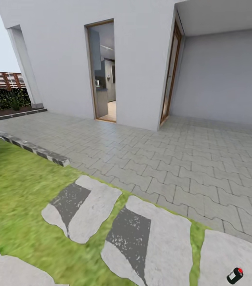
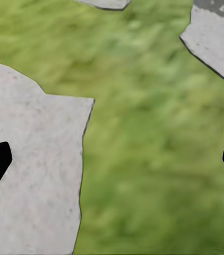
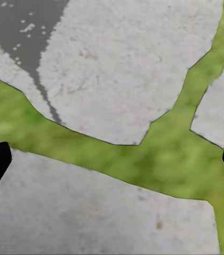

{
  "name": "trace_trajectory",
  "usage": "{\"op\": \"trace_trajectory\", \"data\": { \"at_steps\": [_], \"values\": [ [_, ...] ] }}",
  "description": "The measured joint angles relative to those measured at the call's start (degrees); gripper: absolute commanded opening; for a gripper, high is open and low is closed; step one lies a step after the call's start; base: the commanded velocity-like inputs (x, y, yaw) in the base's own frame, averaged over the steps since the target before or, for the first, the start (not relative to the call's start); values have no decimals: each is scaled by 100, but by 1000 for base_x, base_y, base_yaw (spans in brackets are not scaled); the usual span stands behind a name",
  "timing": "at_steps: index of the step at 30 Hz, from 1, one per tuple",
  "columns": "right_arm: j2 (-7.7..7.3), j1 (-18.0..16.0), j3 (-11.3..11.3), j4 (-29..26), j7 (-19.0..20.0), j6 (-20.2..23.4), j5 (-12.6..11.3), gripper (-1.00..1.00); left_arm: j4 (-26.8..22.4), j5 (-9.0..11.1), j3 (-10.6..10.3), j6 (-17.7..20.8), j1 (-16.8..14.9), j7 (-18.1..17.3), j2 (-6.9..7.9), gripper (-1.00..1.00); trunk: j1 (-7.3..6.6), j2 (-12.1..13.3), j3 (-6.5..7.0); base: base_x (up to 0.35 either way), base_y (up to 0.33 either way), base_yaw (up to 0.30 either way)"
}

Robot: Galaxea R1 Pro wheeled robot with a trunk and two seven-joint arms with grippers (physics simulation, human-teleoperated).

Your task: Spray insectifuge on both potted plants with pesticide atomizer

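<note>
The task is at its start, as far as the pictures tell; the pesticide atomizer [image 1: 235, 275] lies unheld on a pale stepping stone [image 1: 237, 254] near the bottom right corner of the head view, a small dark bottle on its side with its red top pointing up and to the right; nothing has been sprayed, and the 2 potted plants are yet to be reached, so the pickup, the trip to the plants and the spraying of both are all left.

The left gripper [image 2: 112, 159] has its 2 dark fingertips at opposite edges of its wrist view, spread wide with nothing between them; below it are lawn [image 2: 154, 138] and the edge of a stone slab [image 2: 32, 175]. The right gripper [image 3: 112, 159] is likewise wide apart and empty, over 2 stones parted by a strip of grass [image 3: 160, 159].

The atomizer lies in neither pincer; it is on the robot's right side, so the right arm looks the likelier one to fetch it; how near it lies to that gripper I cannot tell. Beyond are grey paving [image 1: 173, 159] and a white house wall with an open doorway [image 1: 102, 71].
</note>
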Motion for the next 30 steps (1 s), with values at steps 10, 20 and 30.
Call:
{"op": "trace_trajectory", "data": {
  "at_steps": [10,20,30],
  "values": [
    [2,0,0,0,0,0,0,100,0,0,-1,0,0,0,0,100,0,0,0,278,240,0],
    [1,2,0,-2,0,1,0,100,1,0,-3,0,-1,0,0,100,0,-1,0,278,235,-135],
    [1,2,0,-2,0,1,0,100,2,-2,-8,-2,-2,0,0,100,0,0,0,282,224,-260]
  ]
}}
